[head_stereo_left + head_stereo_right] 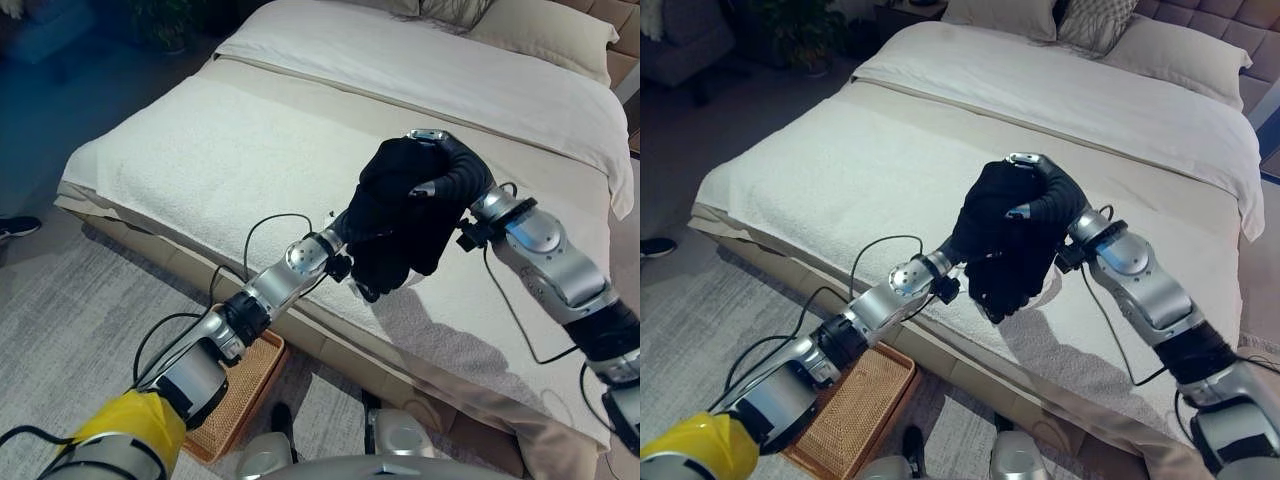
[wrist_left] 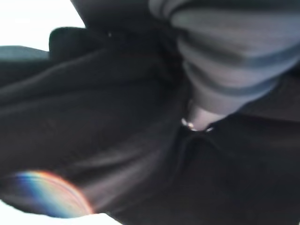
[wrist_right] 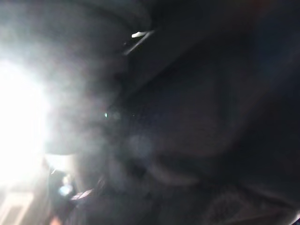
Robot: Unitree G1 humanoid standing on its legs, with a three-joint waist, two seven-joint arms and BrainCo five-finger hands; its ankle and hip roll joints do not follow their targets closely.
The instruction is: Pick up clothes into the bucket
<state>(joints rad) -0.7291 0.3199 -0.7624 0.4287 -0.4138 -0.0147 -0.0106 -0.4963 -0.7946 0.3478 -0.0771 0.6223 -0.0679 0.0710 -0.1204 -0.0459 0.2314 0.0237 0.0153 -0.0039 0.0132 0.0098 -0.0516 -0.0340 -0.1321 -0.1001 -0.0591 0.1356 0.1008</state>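
Both arms are meeting over the bed (image 1: 200, 150), and a bunched black garment (image 1: 395, 225) is hanging in the air between them, clear of the cover; the right hand (image 1: 455, 170) is arching over the top of the bundle, its dark ribbed cover showing, while the left hand (image 1: 952, 243) is pushing in from below; the cloth is hiding most of the fingers, so I cannot tell whether either is clamped on it. The woven basket (image 1: 855, 400) is sitting on the floor at the bed's foot, well apart; a loose hold could be letting the garment slide out during the swing down, or a trailing fold could be catching the rim.
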